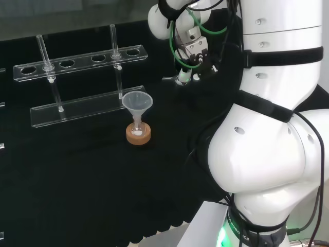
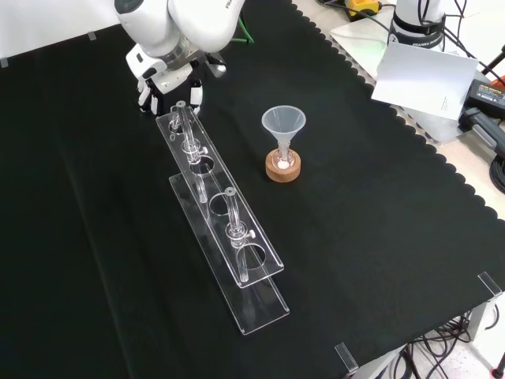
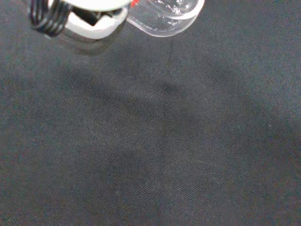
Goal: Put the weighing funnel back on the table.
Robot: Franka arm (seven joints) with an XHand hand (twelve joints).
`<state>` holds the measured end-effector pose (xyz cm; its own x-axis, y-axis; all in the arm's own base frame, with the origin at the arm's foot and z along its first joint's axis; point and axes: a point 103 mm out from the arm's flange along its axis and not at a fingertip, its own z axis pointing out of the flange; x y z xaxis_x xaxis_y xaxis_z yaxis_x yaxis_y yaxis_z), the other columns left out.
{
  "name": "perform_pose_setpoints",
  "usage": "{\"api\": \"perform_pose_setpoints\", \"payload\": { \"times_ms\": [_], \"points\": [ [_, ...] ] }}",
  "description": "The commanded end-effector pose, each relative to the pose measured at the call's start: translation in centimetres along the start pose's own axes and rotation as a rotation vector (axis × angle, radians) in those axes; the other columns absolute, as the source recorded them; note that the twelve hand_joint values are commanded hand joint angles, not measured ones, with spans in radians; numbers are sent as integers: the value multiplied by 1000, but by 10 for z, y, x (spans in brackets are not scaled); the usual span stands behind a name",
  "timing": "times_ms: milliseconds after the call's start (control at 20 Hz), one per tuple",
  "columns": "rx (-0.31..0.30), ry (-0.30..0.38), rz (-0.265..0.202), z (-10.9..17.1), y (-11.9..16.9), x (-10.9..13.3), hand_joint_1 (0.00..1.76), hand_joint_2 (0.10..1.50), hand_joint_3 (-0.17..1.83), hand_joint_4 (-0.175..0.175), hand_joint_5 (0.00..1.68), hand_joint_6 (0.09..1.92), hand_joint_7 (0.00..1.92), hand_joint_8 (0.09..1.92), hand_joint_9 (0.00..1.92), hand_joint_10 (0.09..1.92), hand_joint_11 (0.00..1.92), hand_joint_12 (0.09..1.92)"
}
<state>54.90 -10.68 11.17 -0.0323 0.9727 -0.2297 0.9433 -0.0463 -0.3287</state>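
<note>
Hand [image 2: 167, 77] hung low over tabletop [image 2: 379, 229], at far end of test tube rack [image 2: 225, 229] in front view. We saw fingers [image 2: 195, 96] curled downward, pinching weighing funnel [image 3: 165, 20]. In wrist view, clear piece sat against hand, above black cloth. Big funnel [image 1: 136, 103] stood in small flask on cork ring [image 1: 138, 137], well apart from hand.

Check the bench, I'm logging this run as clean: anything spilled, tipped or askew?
Nothing stands out. The funnel stands upright in its flask on the cork ring, both tubes sit straight in the rack, and the cloth shows no spill.
</note>
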Motion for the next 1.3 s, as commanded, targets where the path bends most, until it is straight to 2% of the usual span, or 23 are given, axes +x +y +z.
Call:
{"api": "perform_pose_setpoints", "payload": {
  "times_ms": [50, 750, 1050, 1300],
  "points": [
    [25, -25, -5, 11, 11, 0, 1112, 732, 523, 175, 1252, 658, 573, 652, 936, 308, 766, 1061],
    [40, -44, -16, 19, 25, 3, 1112, 733, 523, 175, 1250, 660, 573, 653, 934, 309, 764, 1059],
    [28, -40, -22, 20, 25, 4, 1111, 733, 523, 175, 1249, 662, 573, 653, 933, 309, 764, 1059],
    [21, -73, -36, 23, 27, 8, 1111, 733, 523, 175, 1249, 663, 574, 654, 934, 310, 766, 1060]
  ]
}}
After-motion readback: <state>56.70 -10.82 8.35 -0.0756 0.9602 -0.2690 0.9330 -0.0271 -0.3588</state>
